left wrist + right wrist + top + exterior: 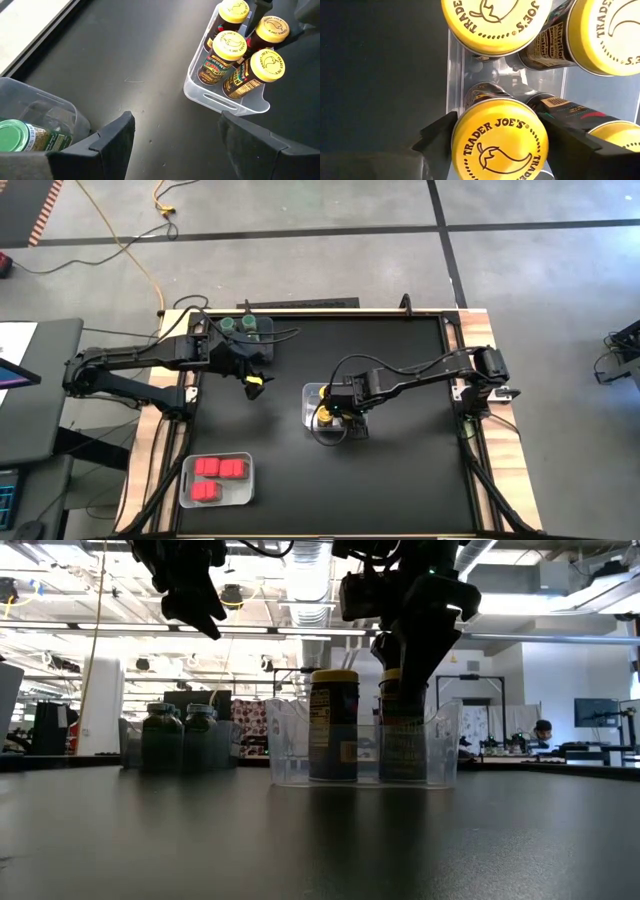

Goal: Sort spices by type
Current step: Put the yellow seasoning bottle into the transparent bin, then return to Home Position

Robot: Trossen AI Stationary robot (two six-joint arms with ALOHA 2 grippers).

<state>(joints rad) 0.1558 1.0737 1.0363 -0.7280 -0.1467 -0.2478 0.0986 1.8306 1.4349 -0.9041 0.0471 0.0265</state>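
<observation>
Several yellow-lidded spice jars (230, 42) stand upright in a clear bin (227, 102) at the table's middle. My right gripper (330, 415) points down into this bin. Its fingers (437, 142) stand open on either side of one yellow-lidded jar (500, 142), which stands on the bin's floor. My left gripper (175, 145) hangs open above the bare table, with nothing between its fingers. It is between the middle bin and a far-left bin (40, 100) holding green-lidded jars (12, 136). Red block-like things (218, 470) lie in a tray (245, 492) at the near left. My right gripper's fingers come from above, close beside the lid (470, 125) of the yellow-lidded jar. The lid covers the place where they would meet the jar, so I cannot tell whether they touch it.
The three containers stand far apart on the black tabletop (400, 480), with bare room at the right and near sides. In the low view the green-lidded jars (182, 735) show left of the clear bin (290, 755). Cables run along the table's far edge (300, 305).
</observation>
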